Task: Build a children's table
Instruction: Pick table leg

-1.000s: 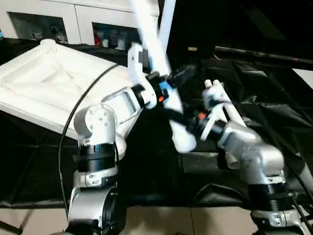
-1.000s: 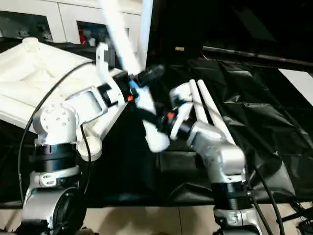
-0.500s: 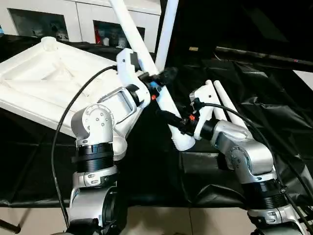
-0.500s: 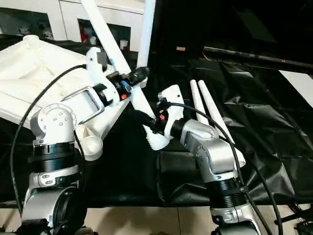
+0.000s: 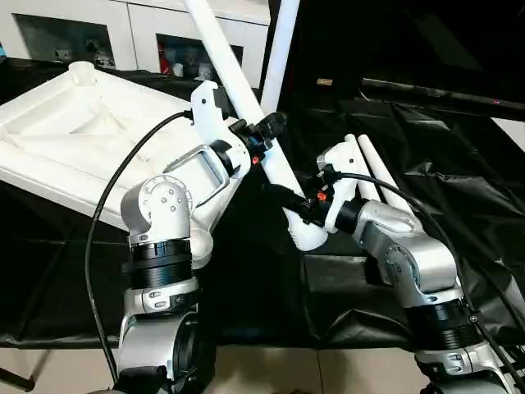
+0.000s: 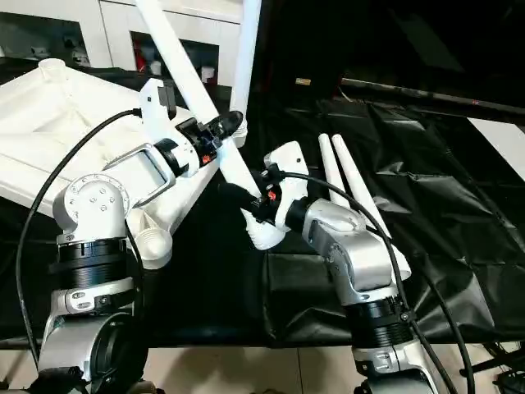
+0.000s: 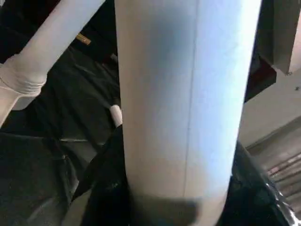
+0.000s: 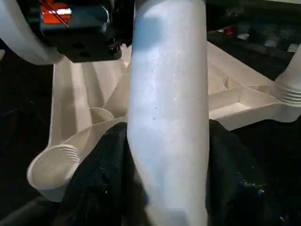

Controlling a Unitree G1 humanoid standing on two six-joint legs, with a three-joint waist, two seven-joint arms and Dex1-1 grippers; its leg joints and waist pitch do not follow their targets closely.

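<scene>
A: Table leg [image 5: 271,164] sat tilted between both my hands, thick end low over the black-draped worktop [image 5: 459,197]. My right hand [image 5: 297,207] was clenched around it near that end.

B: And my left hand [image 5: 261,139] gripped it higher up. Tabletop [image 5: 74,139] lay ribbed side up on my left, one leg [image 5: 279,49] standing in its far corner, two spare legs [image 5: 373,172] beside my right arm.
</scene>
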